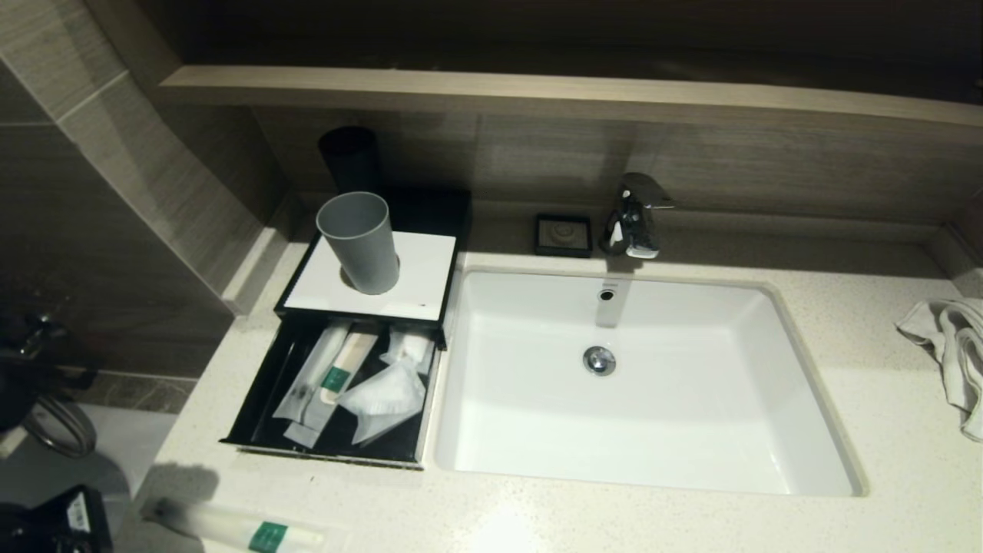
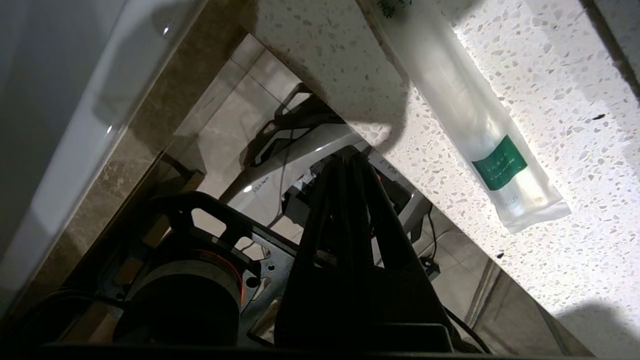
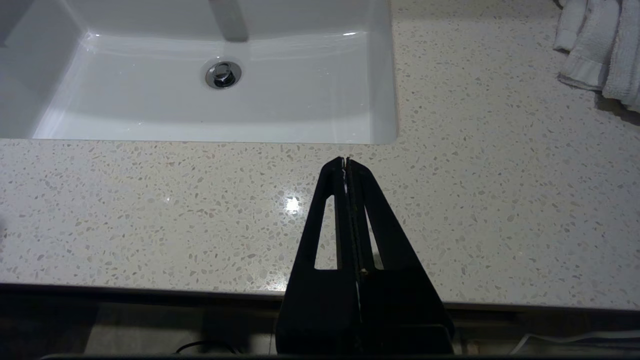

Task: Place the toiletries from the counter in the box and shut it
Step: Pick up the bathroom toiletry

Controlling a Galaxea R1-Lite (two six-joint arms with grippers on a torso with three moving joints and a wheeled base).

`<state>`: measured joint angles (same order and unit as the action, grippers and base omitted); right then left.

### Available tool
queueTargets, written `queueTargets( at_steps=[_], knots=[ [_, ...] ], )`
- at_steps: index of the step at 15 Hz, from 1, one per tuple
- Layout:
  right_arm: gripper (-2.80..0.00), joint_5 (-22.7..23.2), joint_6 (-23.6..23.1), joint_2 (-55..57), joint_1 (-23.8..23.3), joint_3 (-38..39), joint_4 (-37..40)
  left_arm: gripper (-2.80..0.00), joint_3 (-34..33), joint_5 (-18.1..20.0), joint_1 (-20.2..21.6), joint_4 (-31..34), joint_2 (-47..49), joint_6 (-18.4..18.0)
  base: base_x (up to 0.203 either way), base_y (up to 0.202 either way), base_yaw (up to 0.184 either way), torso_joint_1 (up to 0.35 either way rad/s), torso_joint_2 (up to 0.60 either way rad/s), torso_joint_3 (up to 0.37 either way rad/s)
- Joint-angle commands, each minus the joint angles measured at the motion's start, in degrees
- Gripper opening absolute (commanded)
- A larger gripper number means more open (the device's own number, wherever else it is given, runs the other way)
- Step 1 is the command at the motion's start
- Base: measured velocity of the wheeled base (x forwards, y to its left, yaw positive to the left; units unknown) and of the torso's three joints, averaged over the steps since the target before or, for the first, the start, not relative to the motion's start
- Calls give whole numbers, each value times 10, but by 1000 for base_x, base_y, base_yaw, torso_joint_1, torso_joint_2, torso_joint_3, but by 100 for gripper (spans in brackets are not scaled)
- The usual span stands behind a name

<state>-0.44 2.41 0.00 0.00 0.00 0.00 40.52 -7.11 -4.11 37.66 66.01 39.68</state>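
Observation:
The black box (image 1: 369, 276) stands left of the sink with its drawer (image 1: 253, 415) pulled out; several toiletries (image 1: 334, 376) lie inside it. One long translucent packet with a green label (image 1: 246, 530) (image 2: 475, 130) lies on the counter (image 1: 768, 522) by the front left corner. My left gripper (image 2: 345, 157) is shut and empty, off the counter's corner edge and beside that packet. Only its black body (image 1: 54, 526) shows in the head view, bottom left. My right gripper (image 3: 346, 161) is shut and empty above the counter's front strip (image 3: 150, 215), before the sink (image 3: 225, 75).
A grey cup (image 1: 359, 242) stands on the box's white top panel. A black cup (image 1: 349, 157) stands behind it. A soap dish (image 1: 564, 234) and chrome faucet (image 1: 633, 215) sit behind the sink basin (image 1: 691, 430). A white towel (image 1: 952, 353) (image 3: 600, 50) lies at the right.

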Motion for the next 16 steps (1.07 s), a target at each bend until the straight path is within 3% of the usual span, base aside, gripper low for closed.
queueTargets(
  at_steps=[1, 6, 11, 16],
  knots=[
    [-280, 0, 0, 0, 0, 0, 0, -280, 0, 16, 1, -12, 31, 7, 0, 0, 0, 0, 0, 0],
    [-280, 0, 0, 0, 0, 0, 0, -280, 16, 60, 1, -45, 48, 35, 0, 0, 0, 0, 0, 0],
    [-280, 0, 0, 0, 0, 0, 0, -280, 12, 67, 13, -49, 56, 108, 0, 0, 0, 0, 0, 0],
    [-280, 0, 0, 0, 0, 0, 0, -280, 15, 68, 60, -73, 104, 110, 0, 0, 0, 0, 0, 0]
  ],
)
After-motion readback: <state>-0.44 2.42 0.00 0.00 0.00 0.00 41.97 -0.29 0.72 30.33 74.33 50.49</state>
